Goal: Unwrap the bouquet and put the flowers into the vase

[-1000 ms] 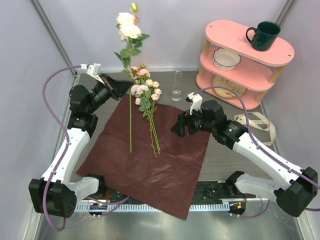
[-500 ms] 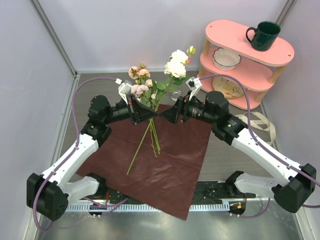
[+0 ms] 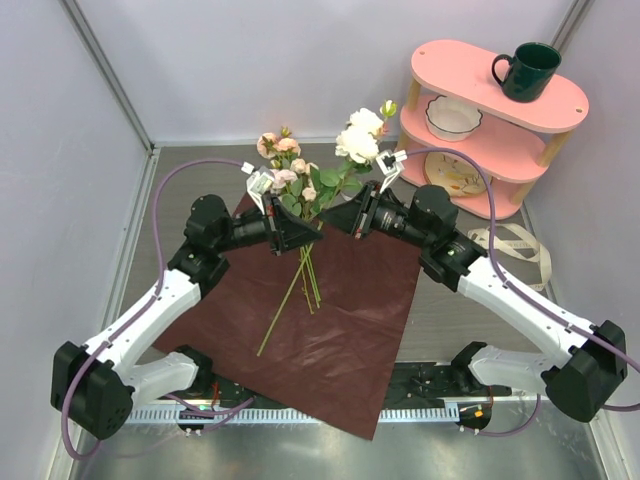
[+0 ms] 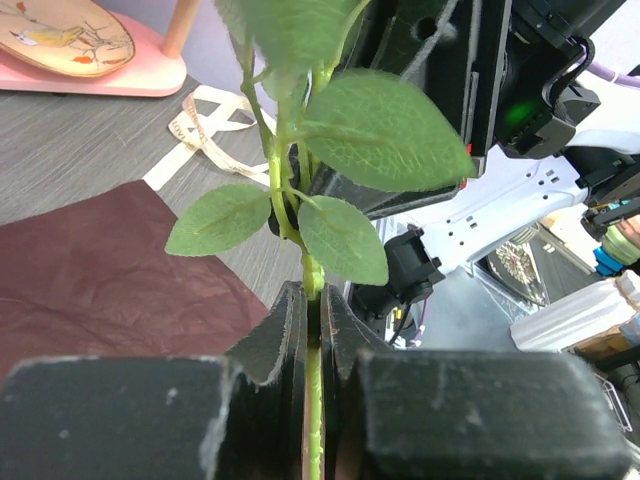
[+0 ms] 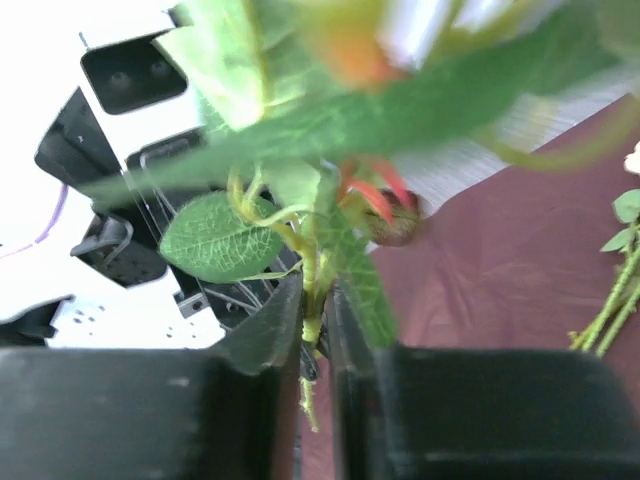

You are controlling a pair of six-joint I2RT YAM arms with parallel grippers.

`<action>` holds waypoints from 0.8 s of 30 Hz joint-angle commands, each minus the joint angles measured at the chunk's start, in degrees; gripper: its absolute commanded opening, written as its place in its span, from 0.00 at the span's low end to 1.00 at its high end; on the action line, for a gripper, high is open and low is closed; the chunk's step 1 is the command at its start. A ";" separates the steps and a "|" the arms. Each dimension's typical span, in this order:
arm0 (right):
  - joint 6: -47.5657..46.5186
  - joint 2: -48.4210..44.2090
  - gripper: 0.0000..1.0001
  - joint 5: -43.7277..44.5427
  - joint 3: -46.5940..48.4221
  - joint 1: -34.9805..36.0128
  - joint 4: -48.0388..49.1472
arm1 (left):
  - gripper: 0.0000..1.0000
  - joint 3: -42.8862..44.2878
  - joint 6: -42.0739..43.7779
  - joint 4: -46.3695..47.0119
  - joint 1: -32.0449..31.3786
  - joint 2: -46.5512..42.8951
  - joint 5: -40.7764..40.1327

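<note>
One long-stemmed flower with white blooms (image 3: 360,140) is raised over the middle of the spread maroon wrapping paper (image 3: 330,340). My left gripper (image 3: 312,235) (image 4: 313,290) is shut on its green stem (image 4: 312,400). Tip to tip with it, my right gripper (image 3: 340,220) (image 5: 318,290) is shut on the same stem (image 5: 312,330) just below the leaves. The stem's lower end hangs down-left over the paper. The other flowers (image 3: 288,175), cream and pale pink, lie on the paper behind the left gripper. The vase is hidden behind the raised flower and right gripper.
A pink three-tier shelf (image 3: 500,110) stands at the back right with a dark green mug (image 3: 527,70) on top and a white bowl (image 3: 452,117) below. The loose beige ribbon (image 3: 515,245) lies on the table right of the paper.
My left arm swung the raised flower from the back left to the middle, tilting it right. My right gripper came up to meet it and closed on the stem.
</note>
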 commanded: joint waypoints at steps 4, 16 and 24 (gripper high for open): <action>-3.80 -0.48 0.01 6.06 4.29 -0.07 -3.90 | 0.49 0.75 0.06 -5.20 -0.51 -3.13 -8.95; -35.45 6.55 0.01 45.52 40.68 -0.08 -16.10 | 0.75 0.92 3.48 -43.14 -0.43 -34.22 -41.82; -48.55 15.42 0.01 50.91 58.10 -0.34 -11.95 | 0.75 -1.01 0.24 -49.24 -0.43 -41.80 -43.86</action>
